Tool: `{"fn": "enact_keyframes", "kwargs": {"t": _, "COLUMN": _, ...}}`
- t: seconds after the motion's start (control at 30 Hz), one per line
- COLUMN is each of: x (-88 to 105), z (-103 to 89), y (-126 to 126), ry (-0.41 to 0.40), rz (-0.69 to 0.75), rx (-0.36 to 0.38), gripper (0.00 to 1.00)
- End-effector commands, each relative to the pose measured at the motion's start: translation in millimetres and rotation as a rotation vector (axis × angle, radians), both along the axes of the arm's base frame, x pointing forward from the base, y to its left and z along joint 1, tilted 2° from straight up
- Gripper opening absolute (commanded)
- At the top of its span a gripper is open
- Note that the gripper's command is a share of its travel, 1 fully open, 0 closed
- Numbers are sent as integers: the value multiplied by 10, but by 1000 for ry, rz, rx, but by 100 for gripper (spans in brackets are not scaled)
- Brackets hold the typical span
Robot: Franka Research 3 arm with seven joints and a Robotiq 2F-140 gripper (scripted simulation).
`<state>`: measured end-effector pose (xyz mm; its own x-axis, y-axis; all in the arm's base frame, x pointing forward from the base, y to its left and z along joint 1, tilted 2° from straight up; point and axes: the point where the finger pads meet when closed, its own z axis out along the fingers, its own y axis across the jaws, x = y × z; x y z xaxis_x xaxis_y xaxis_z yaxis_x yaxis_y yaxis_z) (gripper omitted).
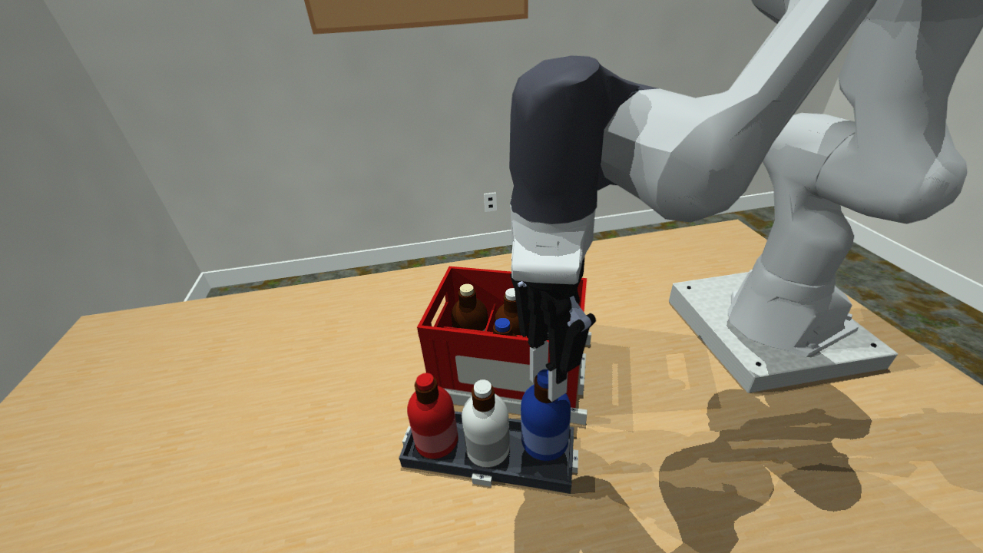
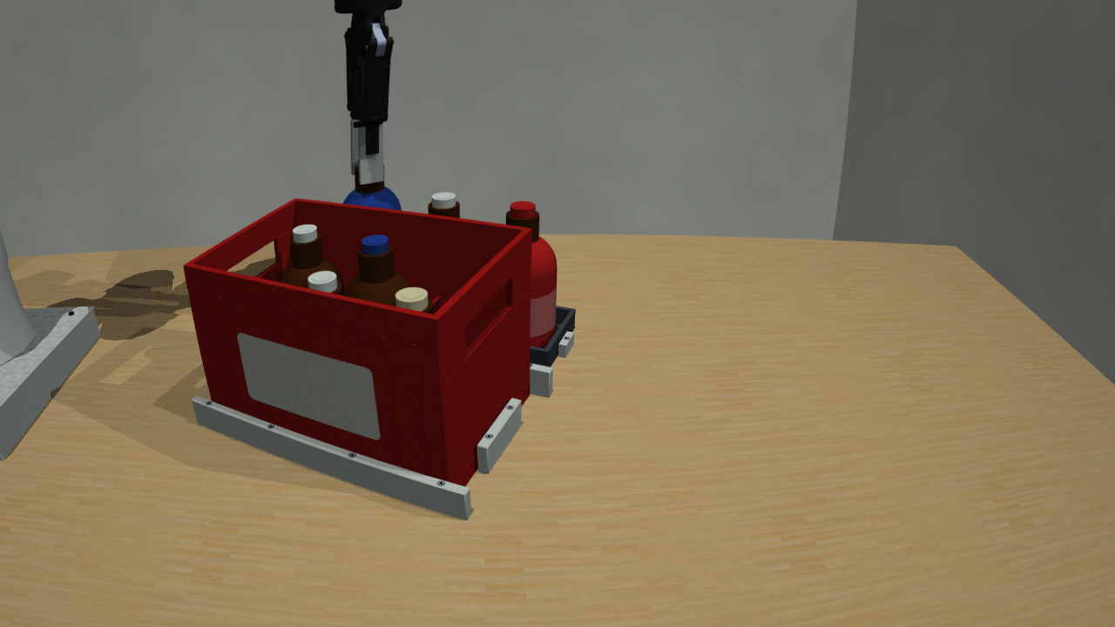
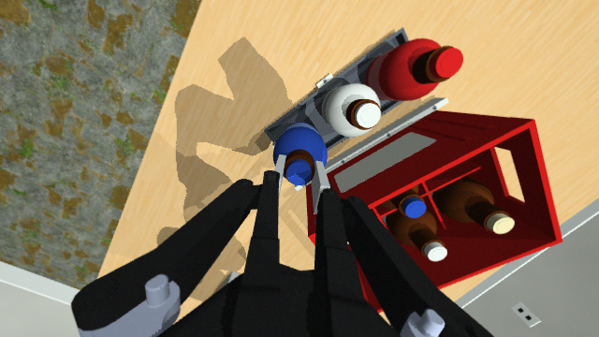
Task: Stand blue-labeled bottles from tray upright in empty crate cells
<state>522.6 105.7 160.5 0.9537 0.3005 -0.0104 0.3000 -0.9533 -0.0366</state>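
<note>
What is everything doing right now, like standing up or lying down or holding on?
Pincer: shut on the blue bottle's neck.
Blue bottle: upright, gripped.
White bottle: upright on the tray.
Red bottle: upright on the tray.
Tray: level.
Crate: level, four capped brown bottles inside.

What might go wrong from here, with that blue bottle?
The hand grips the blue bottle only by its neck, so it may swing when lifted. It stands close behind the tall crate and might clip the rim. Bottles already inside could get knocked.
</note>
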Motion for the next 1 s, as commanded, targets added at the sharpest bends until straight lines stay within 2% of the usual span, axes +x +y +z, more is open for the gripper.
{"fn": "enact_keyframes", "kwargs": {"t": 0.0, "x": 39, "z": 84, "y": 13, "ry": -11, "rz": -1, "rx": 4, "gripper": 0}}
{"fn": "enact_keyframes", "kwargs": {"t": 0.97, "x": 82, "z": 375, "y": 10, "ry": -11, "rz": -1, "rx": 4, "gripper": 0}}
